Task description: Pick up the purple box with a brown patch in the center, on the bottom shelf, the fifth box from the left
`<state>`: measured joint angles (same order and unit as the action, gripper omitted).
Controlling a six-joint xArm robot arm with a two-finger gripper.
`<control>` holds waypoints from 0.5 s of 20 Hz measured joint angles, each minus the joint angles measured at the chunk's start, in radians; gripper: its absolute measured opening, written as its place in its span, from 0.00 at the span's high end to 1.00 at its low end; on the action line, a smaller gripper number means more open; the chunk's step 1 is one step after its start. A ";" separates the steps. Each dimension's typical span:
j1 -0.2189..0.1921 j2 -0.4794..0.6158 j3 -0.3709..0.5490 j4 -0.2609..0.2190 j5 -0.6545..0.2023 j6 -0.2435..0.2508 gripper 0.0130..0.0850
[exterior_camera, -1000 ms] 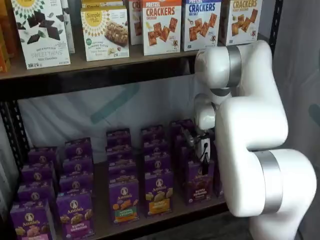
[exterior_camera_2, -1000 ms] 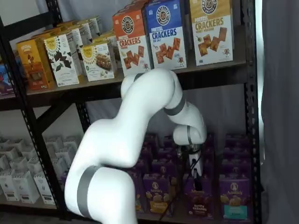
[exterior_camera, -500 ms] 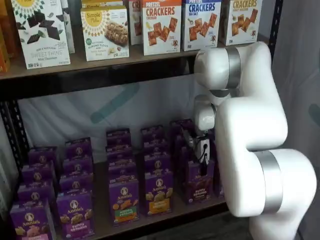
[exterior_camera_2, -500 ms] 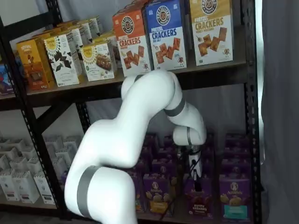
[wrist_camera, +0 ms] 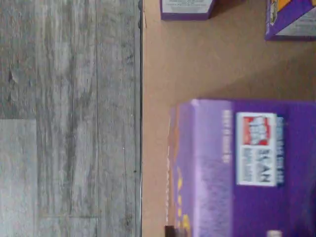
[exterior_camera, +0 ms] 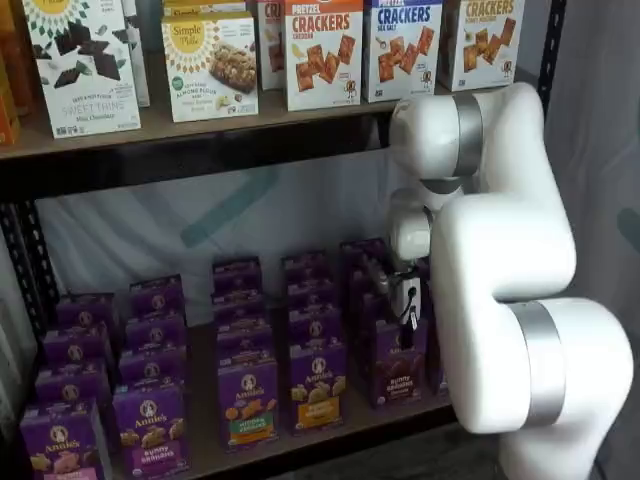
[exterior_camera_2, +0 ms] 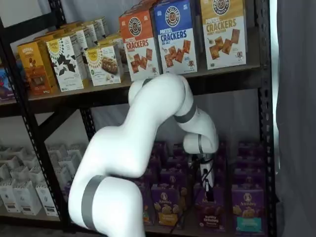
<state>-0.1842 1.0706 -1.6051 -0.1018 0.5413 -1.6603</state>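
Observation:
The purple box with a brown patch stands at the front of the bottom shelf, also seen in a shelf view. Its purple top fills much of the wrist view. My gripper hangs right above the box's top edge, its black fingers reaching down to it in both shelf views. The fingers show side-on with a cable beside them, so no gap can be made out. I cannot tell whether they touch the box.
Rows of purple boxes fill the bottom shelf; a teal-patch one stands right of the target. Cracker boxes stand on the shelf above. The rack's right post is close. Grey wood floor lies beyond the shelf edge.
Almost nothing: the arm and gripper stay over the box with only a very slight shift. The box has not moved.

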 joint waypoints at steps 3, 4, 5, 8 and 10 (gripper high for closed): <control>-0.002 0.000 0.000 -0.007 -0.003 0.003 0.56; -0.003 0.000 0.000 -0.009 -0.003 0.005 0.56; -0.004 0.001 -0.001 -0.009 -0.003 0.004 0.56; -0.004 0.002 -0.007 -0.003 0.008 -0.001 0.56; -0.003 0.003 -0.011 -0.005 0.014 0.002 0.56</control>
<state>-0.1868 1.0738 -1.6162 -0.1068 0.5555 -1.6588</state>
